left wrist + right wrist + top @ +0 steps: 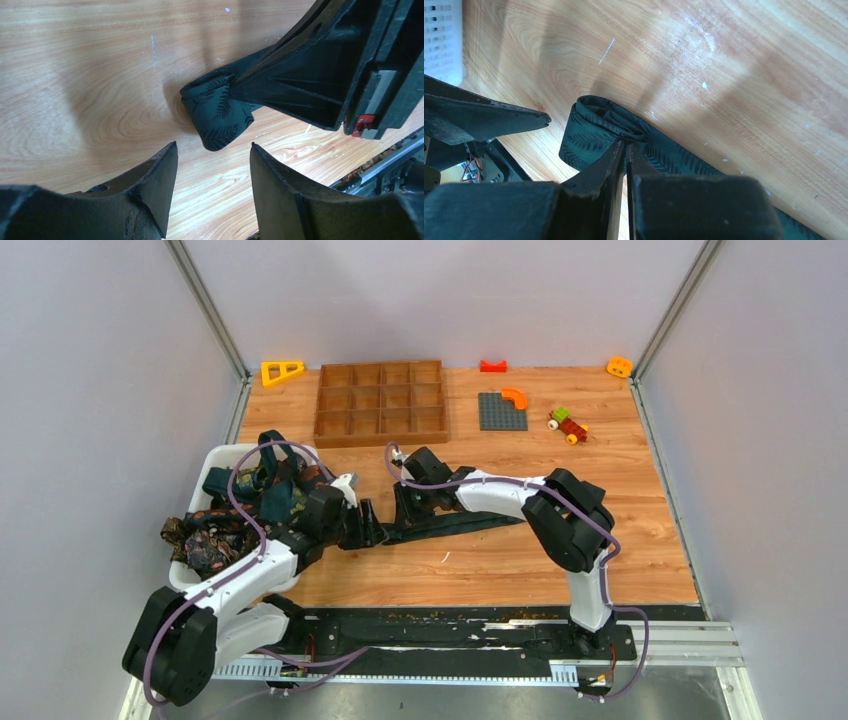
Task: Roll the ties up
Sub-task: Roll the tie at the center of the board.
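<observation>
A dark green tie with a fern pattern (pixel 470 522) lies across the wooden table, its left end folded into a loose loop (pixel 589 131). My right gripper (pixel 626 143) is shut on the fabric at the base of that loop, and it also shows in the top view (pixel 405 512). My left gripper (pixel 213 145) is open and empty just short of the loop's end (pixel 220 112), and it also shows in the top view (pixel 372 530). Teal (pixel 280 490) and brown patterned (pixel 205 535) ties lie heaped in a white basket (pixel 215 462) at the left.
A wooden compartment tray (pixel 380 402) stands at the back. A grey baseplate (pixel 501 411), a toy car (pixel 568 425), a yellow triangle (pixel 281 371) and orange pieces (pixel 619 366) lie along the far edge. The basket's corner shows in the right wrist view (pixel 441 40).
</observation>
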Controlling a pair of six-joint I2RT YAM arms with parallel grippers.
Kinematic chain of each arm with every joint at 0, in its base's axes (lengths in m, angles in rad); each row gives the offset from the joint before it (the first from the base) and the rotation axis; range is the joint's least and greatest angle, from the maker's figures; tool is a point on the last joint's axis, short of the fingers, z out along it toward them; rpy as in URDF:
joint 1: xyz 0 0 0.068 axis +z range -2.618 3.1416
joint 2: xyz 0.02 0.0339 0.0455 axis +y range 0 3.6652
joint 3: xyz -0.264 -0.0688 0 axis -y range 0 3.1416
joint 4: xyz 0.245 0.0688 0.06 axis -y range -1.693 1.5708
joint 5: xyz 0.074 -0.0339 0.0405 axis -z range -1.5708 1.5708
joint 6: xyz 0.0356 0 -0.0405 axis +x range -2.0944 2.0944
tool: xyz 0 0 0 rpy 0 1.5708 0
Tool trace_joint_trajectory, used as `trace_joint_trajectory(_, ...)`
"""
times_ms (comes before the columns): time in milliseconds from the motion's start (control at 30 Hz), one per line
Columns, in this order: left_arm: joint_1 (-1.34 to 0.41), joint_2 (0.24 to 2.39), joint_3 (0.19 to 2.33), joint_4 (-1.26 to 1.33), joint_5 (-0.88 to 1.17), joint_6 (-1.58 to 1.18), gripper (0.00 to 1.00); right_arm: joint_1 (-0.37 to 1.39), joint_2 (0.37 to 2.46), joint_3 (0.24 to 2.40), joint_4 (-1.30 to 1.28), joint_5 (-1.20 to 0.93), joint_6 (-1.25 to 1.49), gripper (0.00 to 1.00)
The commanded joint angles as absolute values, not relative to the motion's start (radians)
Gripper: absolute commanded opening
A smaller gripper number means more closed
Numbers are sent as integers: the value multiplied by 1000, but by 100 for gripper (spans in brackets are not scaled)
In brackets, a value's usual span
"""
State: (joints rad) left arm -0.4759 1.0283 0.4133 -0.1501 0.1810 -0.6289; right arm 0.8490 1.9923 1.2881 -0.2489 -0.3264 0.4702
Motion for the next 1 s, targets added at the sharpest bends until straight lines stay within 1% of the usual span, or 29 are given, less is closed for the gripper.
trace_joint_trajectory(0,-463,1041,405,-43,232,-649,62,842,2010,1263,-202,-324,463,7)
trace_joint_trajectory(467,-456,1169,345,115,255,-691,60,836,2009,1244,-192,-327,466,7)
trace_joint_trajectory(567,-456,1192,330,145,261,-695,58,836,2012,1243,-191,-330,466,7)
trace_joint_trajectory(700,-454,1203,316,172,265,-704,51,836,2013,1240,-191,-330,465,7)
trace_joint_trajectory(800,-454,1209,313,180,262,-701,48,835,2010,1241,-190,-328,466,6)
trace_joint_trajectory(967,-454,1220,313,196,263,-710,47,835,2009,1242,-188,-329,469,6)
